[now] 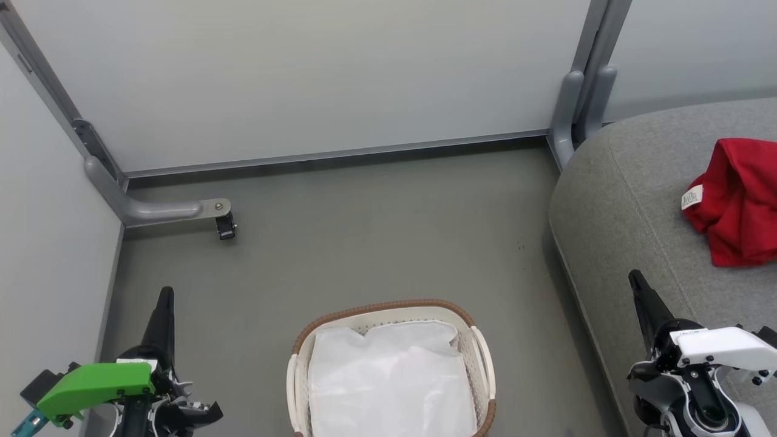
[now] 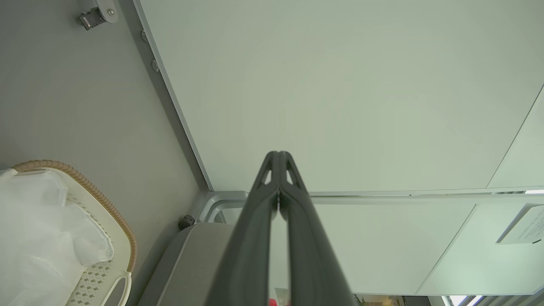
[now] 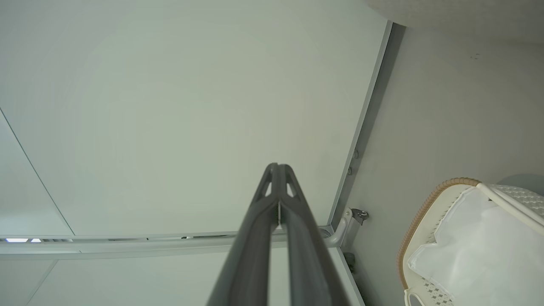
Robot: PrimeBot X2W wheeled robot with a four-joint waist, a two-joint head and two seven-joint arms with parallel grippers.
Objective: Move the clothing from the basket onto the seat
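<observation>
Pale wall panels point(image 1: 303, 79) close the far side and the left, and grey floor point(image 1: 376, 243) spreads between them. The seat point(image 1: 637, 182) takes the right. The basket point(image 1: 388, 305) stands on the floor at the near edge, between the 2 grippers. It holds a white sheet point(image 1: 388, 376) with no red visible, though its near end is cut off. The clothing point(image 1: 740, 200) lies bunched on the seat, far and right of the right gripper point(image 1: 635, 279). Its long axis runs roughly near to far, with the white label point(image 1: 692, 197) on its left side. The right arm is much nearer to it than the left gripper point(image 1: 165, 296), which is at the near left. Both pairs of fingers are pressed together and hold nothing. The transfer looks done.
</observation>
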